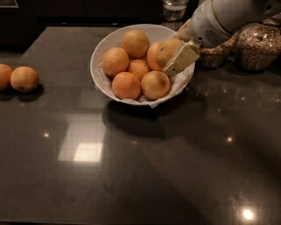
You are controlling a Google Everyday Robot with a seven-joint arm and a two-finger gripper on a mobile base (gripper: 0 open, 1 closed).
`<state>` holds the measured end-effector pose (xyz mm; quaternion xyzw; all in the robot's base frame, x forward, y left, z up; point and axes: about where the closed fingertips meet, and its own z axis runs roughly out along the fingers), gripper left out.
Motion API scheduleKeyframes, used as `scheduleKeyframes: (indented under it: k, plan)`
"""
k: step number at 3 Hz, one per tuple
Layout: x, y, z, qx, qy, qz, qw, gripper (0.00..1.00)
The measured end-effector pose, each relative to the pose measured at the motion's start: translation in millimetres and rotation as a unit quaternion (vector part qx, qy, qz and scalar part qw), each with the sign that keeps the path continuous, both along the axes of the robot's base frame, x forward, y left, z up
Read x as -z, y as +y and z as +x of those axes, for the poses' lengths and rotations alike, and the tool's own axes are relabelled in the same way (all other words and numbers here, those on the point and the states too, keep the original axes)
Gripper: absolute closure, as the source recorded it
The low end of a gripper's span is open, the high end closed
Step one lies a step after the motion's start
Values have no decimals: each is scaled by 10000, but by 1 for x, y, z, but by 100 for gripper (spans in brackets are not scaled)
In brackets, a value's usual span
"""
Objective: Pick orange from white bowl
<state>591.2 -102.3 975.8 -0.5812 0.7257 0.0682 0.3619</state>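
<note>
Here's the dark, glossy worktop (140, 176), and the white bowl (95, 66) sits toward the rear edge, a little right of the middle. From the bowl's near rim to the front edge there's a broad run of open worktop carrying only lamp glare. That's the room to move in.

It's tighter on the right. Two glass jars of grain (259, 46) stand by the rear right corner, just behind and beside the bowl. A drinking glass (174, 9) stands at the rear edge, behind the bowl. Over at the left edge, two loose oranges (24, 79) lie side by side, well apart from the bowl.

The white arm (228, 17) comes in from the rear right corner, passing in front of the jars and sloping down toward the bowl's right rim. The hand (174, 60) is over the bowl's right side, and its cream finger (182, 57) lies slanted against the orange (166, 49). That orange is at the right of the bowl, riding above its neighbours.

The hand looks clamped on that orange, though the far finger is hidden behind the fruit, so that's a best reading. Six more oranges fill the bowl to the left and front, on the crinkled white lining (151, 103), which hangs over the near rim.
</note>
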Motion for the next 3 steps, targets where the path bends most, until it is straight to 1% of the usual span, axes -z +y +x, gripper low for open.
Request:
scheduleKeyframes:
  k: [1,2,3]
  plan:
    - [-23,13,-15,-509,-136,340,9980,100]
    - [-44,28,-31,-962,-285,562,9934,100]
    - [-45,30,-32,-995,-297,577,9929,100]
